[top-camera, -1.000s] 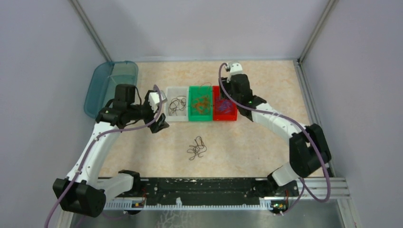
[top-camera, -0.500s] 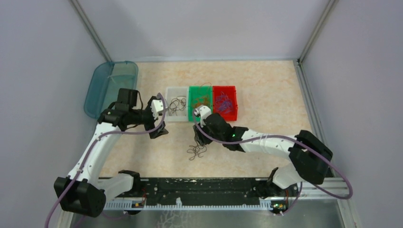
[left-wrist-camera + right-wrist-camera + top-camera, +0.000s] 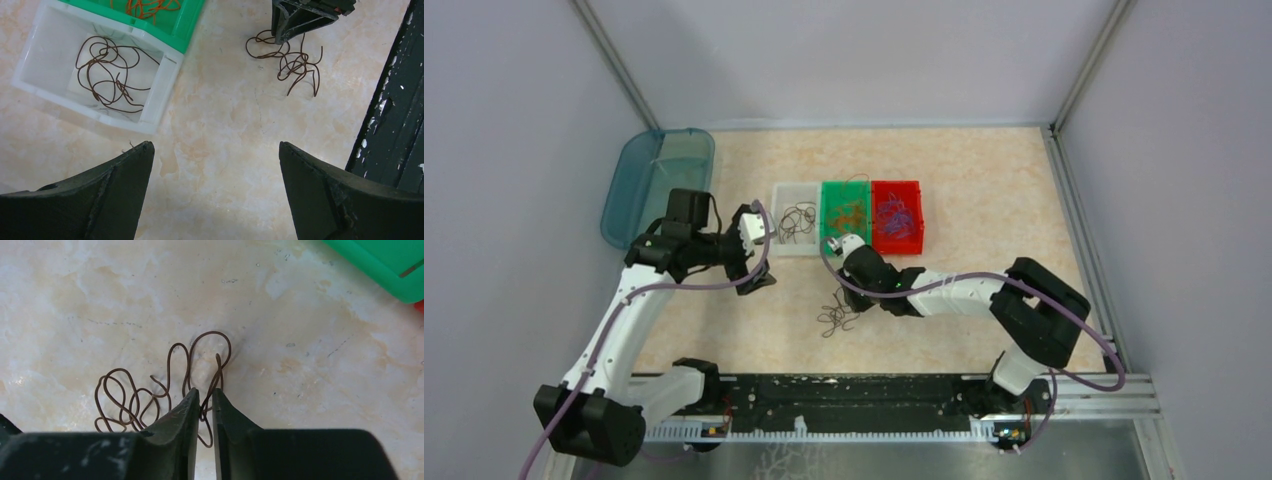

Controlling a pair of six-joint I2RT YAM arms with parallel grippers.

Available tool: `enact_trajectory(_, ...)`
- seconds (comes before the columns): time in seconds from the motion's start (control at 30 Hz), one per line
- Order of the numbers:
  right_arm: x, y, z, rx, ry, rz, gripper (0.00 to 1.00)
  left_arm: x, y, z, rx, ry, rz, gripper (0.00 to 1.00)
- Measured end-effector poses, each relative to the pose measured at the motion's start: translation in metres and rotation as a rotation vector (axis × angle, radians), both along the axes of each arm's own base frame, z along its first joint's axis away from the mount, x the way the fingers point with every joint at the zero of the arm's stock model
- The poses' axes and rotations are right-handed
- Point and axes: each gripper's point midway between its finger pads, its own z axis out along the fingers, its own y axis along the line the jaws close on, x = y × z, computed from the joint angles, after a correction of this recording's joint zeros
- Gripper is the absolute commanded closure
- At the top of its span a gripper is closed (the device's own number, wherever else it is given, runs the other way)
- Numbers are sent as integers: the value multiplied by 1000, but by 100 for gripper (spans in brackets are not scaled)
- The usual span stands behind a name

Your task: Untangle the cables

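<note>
**Right gripper** [image 3: 205,396]: low over the table [image 3: 984,180], its fingers drawn almost together and pinched on one strand of the clump [image 3: 150,400]. The rest of the clump spreads out to one side of the fingers.

**Clump:** thin dark brown cables, curled and looped through one another. It lies on the table on the near side of the green bin [image 3: 824,220], apart from it.

**Left gripper** [image 3: 214,145]: fingers wide apart and holding nothing. It hangs over bare table near the white bin [image 3: 75,106], to the left of the clump.

**Bins:** white, green and red bin [image 3: 919,225] stand in a row, side by side.
- White bin: brown cables [image 3: 107,70].
- Green bin: orange cables [image 3: 849,215].
- Red bin: purple cables [image 3: 892,212].

**Teal tray** [image 3: 639,180]: at the table's far left, apart from the bins.
</note>
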Motion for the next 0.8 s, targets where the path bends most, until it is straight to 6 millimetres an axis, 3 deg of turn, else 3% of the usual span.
enact_trajectory(0.17, 5, 5, 14, 42, -34, -7, 90, -3, 1, 2, 1, -6, 2, 0)
enact_trajectory(0.47, 4, 30, 101, 298, -145, 60, 99, -5, -1, 3, -15, 9, 6, 0)
enact_trajectory(0.53, 1, 35, 122, 363, -167, 87, 91, -6, -3, 5, -27, 13, 4, 0)
enact_trajectory(0.63, -1, 40, 141, 401, -182, 118, 62, -7, -5, 7, -46, 18, -1, 0)
enact_trajectory(0.73, 4, 37, 145, 365, -192, 97, 56, -8, -7, 9, -58, 20, -6, 0)
enact_trajectory(0.8, 8, 28, 135, 311, -189, 63, 54, -8, -8, 12, -63, 14, -9, 0)
